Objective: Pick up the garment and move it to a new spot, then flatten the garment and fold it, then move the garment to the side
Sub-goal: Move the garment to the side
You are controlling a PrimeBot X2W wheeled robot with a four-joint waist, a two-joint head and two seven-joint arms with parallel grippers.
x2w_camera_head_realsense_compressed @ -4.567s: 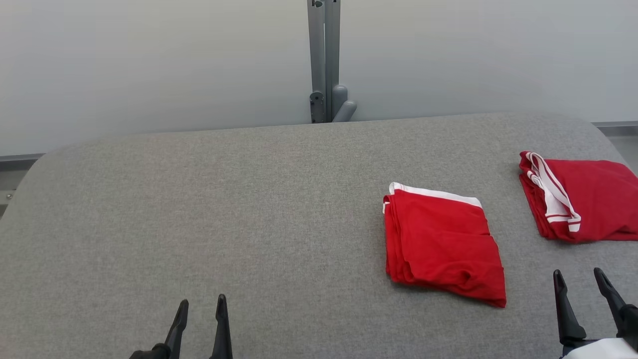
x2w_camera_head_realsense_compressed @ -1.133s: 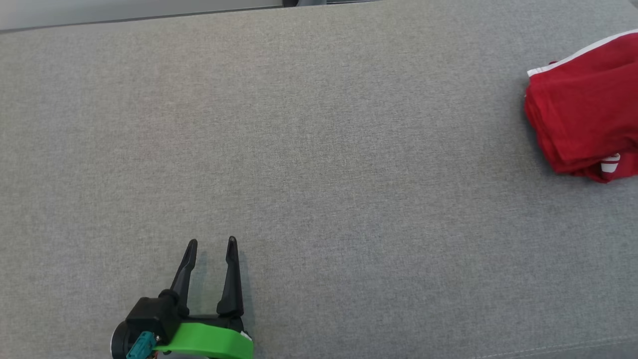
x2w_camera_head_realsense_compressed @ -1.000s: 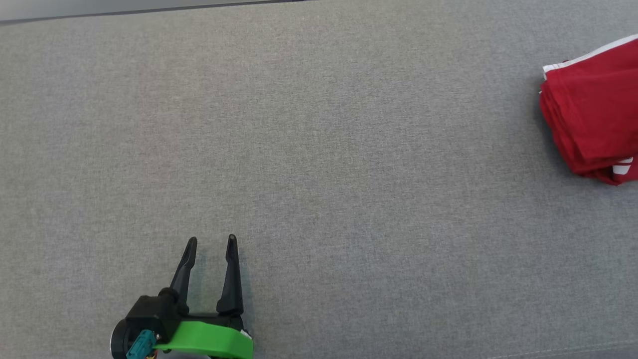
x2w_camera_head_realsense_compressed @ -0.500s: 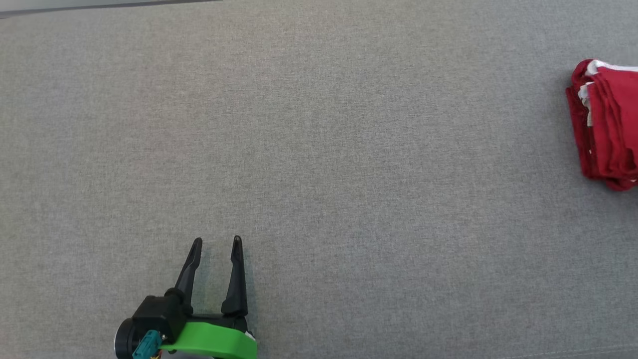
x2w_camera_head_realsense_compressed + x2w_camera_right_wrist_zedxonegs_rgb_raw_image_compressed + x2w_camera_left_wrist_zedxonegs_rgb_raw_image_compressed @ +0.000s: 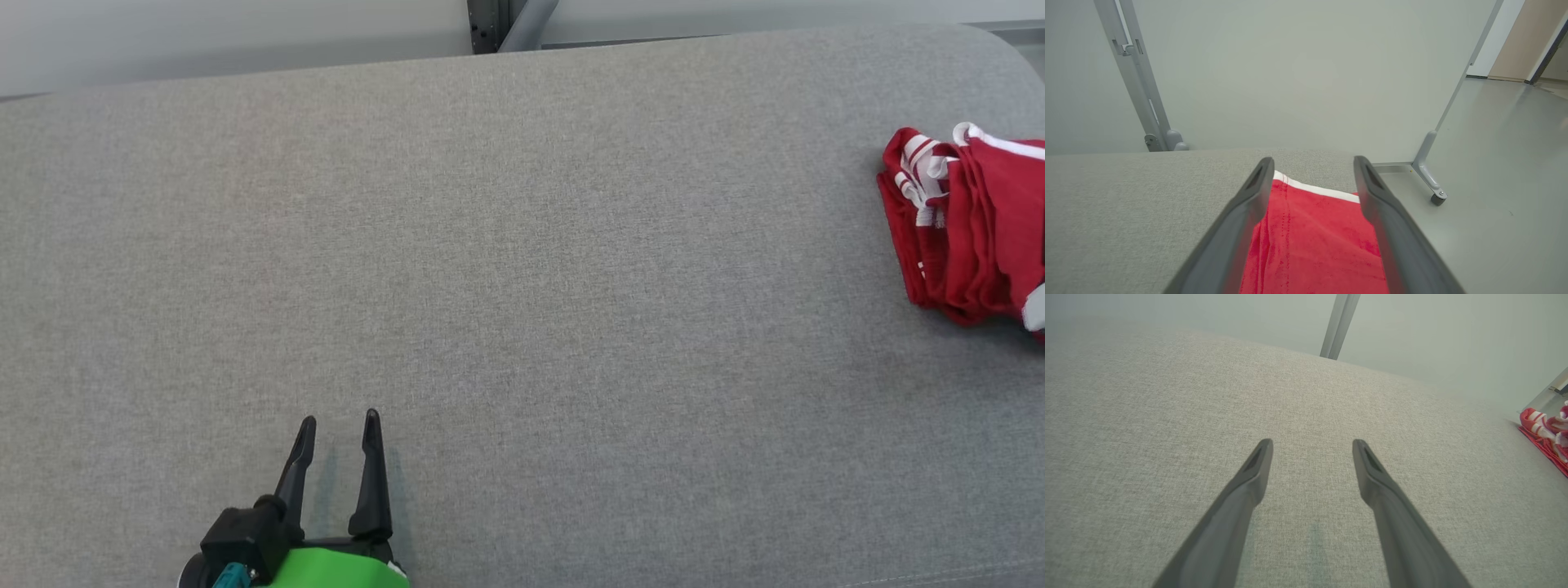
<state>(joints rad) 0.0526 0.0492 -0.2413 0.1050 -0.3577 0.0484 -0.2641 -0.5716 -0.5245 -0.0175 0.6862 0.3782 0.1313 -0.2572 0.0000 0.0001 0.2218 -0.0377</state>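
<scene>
The garment (image 5: pixel 963 237) is red with white trim and lies bunched in folds at the table's far right edge; a sliver of it (image 5: pixel 1541 433) also shows at the right of the left wrist view. In the right wrist view the red cloth (image 5: pixel 1310 237) lies flat beneath my right gripper (image 5: pixel 1313 160), whose fingers stand open on either side of it, with the white band at the far end. My left gripper (image 5: pixel 339 418) rests open over bare table at the lower left, far from the garment. Nothing sits between the fingers of the left gripper (image 5: pixel 1312 443).
The grey fabric table (image 5: pixel 522 245) stretches wide between the left gripper and the garment. A grey post (image 5: pixel 490 16) stands behind the back edge. Past the table's right edge is floor, with a frame leg on a castor (image 5: pixel 1437 198).
The head camera has tilted up, bringing the table's back edge and the post into view. The red garment at the right edge now shows more of its bunched, white-striped folds.
</scene>
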